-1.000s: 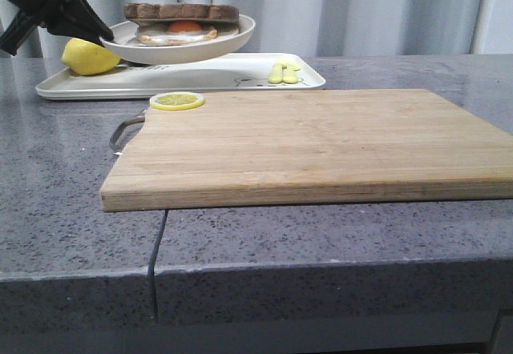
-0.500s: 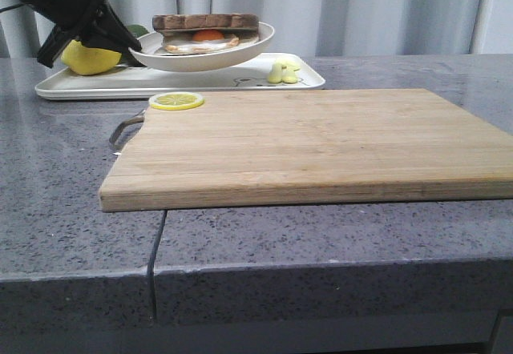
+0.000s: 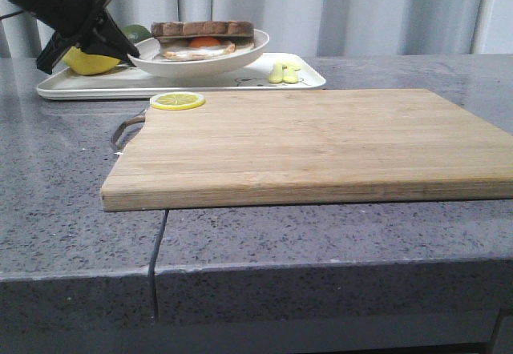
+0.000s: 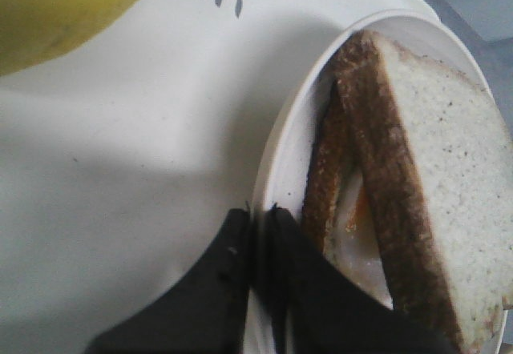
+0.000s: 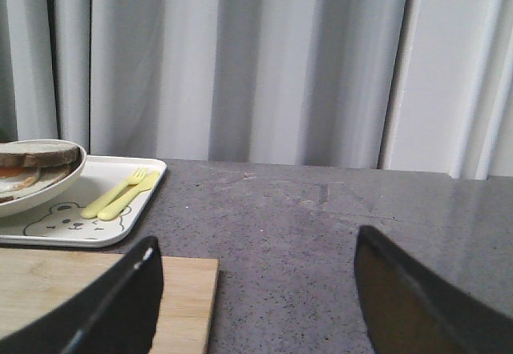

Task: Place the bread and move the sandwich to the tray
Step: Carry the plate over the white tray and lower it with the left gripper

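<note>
Left wrist view, left fingers (image 4: 260, 214) pinching plate (image 4: 276, 170) rim, tray (image 4: 120, 170) lettering unreadable, right fingers (image 5: 256, 286) spread, empty.

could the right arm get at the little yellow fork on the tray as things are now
Probably yes: the right gripper is open and holds nothing, and the fork lies uncovered at the tray's near end, beside the plate. Whether it can stretch that far is unclear.
</note>
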Tool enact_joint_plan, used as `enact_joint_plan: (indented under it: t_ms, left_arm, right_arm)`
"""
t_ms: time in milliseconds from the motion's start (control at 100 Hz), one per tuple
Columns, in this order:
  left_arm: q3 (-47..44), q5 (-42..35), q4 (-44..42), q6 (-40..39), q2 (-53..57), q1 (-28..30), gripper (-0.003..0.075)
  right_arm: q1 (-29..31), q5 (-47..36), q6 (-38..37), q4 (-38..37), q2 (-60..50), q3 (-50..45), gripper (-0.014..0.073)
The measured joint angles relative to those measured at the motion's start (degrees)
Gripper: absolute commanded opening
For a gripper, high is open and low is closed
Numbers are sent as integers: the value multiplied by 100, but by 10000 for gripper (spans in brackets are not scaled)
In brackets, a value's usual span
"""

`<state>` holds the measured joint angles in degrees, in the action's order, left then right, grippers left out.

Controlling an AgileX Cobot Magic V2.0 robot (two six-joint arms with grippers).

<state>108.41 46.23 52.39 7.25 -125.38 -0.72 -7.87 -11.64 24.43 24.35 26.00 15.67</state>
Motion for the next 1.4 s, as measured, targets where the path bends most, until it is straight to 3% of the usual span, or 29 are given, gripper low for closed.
enact_joint_plan:
  t_ms: [350, 1200, 1310, 1400]
  left_arm:
    - [0, -73, -463, -250, -13, 0, -20]
    - [0, -129, -501, -283, -13, 0, -13]
    - [0, -139, -501, -283, -13, 0, 43]
    - [0, -174, -451, -297, -13, 0, 150]
  right_arm:
    - [0, 0, 0, 0, 0, 0, 508]
    - [0, 0, 0, 0, 0, 0, 508]
    - [0, 0, 0, 0, 0, 0, 508]
    - [0, 0, 0, 0, 0, 0, 508]
